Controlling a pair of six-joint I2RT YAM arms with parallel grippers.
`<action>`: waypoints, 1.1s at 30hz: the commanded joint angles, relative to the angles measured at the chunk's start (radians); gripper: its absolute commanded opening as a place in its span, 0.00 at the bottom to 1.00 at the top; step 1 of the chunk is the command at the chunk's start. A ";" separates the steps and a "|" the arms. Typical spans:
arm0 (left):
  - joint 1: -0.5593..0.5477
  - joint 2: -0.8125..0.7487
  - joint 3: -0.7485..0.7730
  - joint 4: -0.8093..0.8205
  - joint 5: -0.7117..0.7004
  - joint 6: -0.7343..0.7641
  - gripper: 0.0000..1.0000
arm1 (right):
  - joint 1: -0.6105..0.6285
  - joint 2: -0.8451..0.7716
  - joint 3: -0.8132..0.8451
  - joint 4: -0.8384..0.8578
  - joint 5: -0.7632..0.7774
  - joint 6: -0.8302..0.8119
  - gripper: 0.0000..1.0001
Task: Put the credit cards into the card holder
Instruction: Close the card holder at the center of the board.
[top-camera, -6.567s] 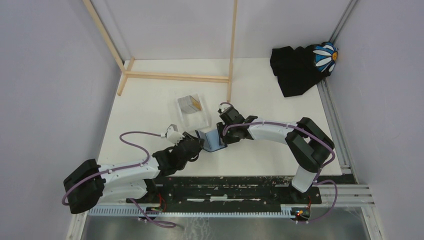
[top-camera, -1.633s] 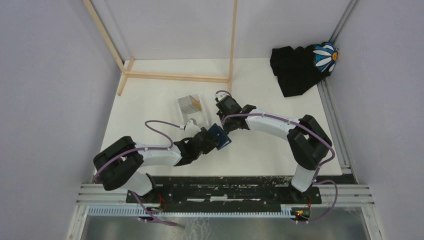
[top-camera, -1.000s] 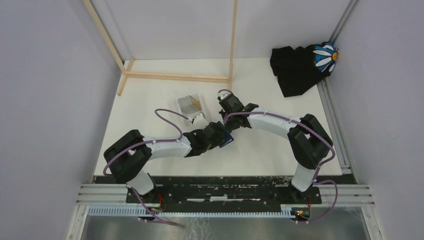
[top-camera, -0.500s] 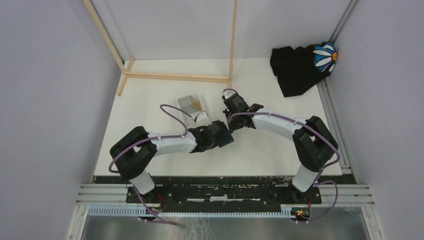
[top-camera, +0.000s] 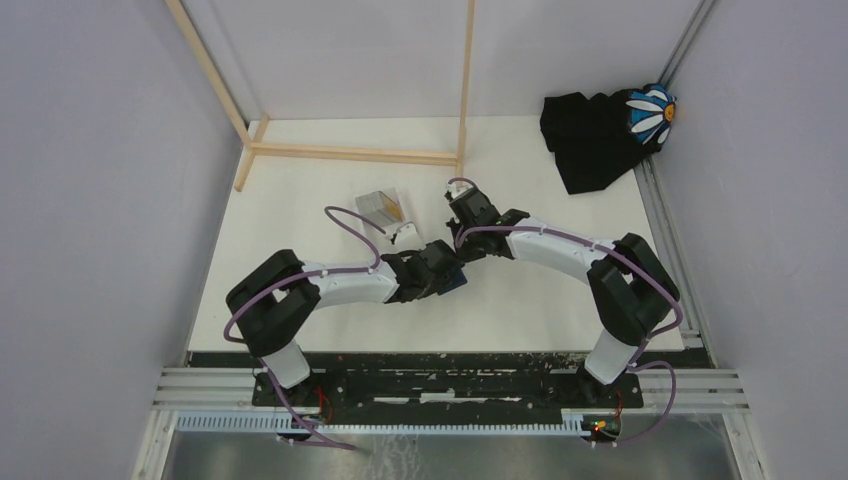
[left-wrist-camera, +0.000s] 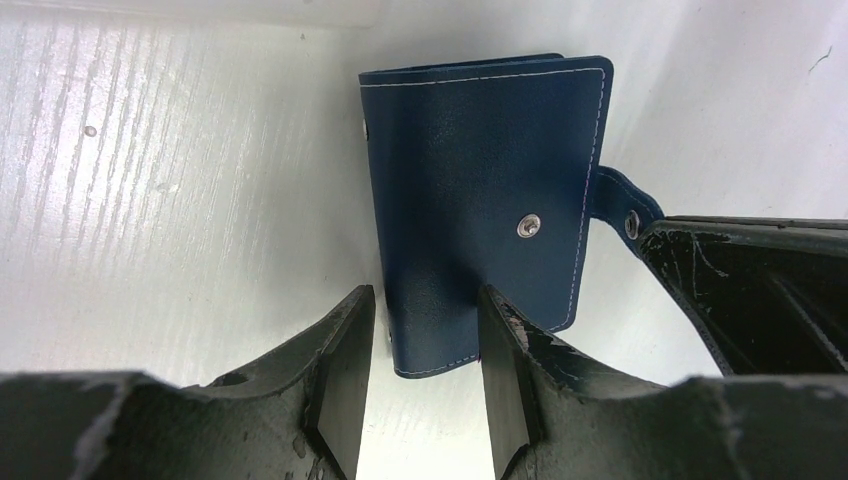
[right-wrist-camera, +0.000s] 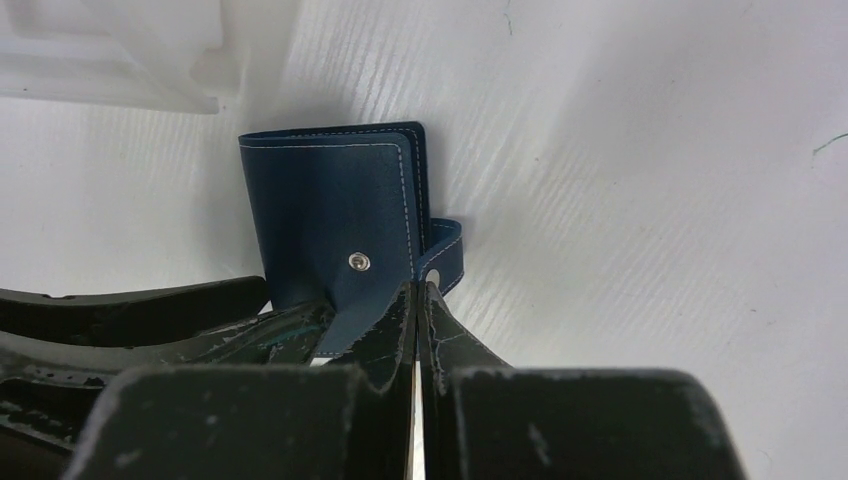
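Note:
The card holder (left-wrist-camera: 485, 190) is a navy wallet, folded shut and lying flat on the white table, snap stud up. My left gripper (left-wrist-camera: 420, 305) stands open over its near end, with the right fingertip overlapping the wallet's edge. My right gripper (right-wrist-camera: 418, 287) is shut, and its tips touch the wallet's strap tab (right-wrist-camera: 445, 250); whether the tab is pinched I cannot tell. In the top view both grippers meet over the card holder (top-camera: 456, 281). The credit cards (top-camera: 384, 206), grey and orange-brown, stand in a clear plastic box just behind the left wrist.
The clear box (right-wrist-camera: 150, 60) lies close behind the wallet. A wooden frame (top-camera: 350, 153) with an upright post (top-camera: 466, 90) crosses the back of the table. A black cloth with a daisy print (top-camera: 600, 135) sits in the back right corner. Walls close in on both sides.
Over the last few seconds my left gripper has moved slightly right and down over the folded wallet, covering most of it from above. The right gripper has also shifted, risen a little and closed.

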 joint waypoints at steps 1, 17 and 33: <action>0.004 0.012 0.024 -0.020 -0.029 0.027 0.50 | 0.000 -0.024 -0.021 0.061 -0.049 0.036 0.01; 0.004 -0.002 -0.003 0.025 -0.031 0.014 0.50 | 0.005 0.027 -0.024 0.099 -0.110 0.072 0.01; 0.003 0.005 0.009 0.027 -0.027 0.015 0.49 | 0.020 0.058 -0.017 0.117 -0.136 0.090 0.01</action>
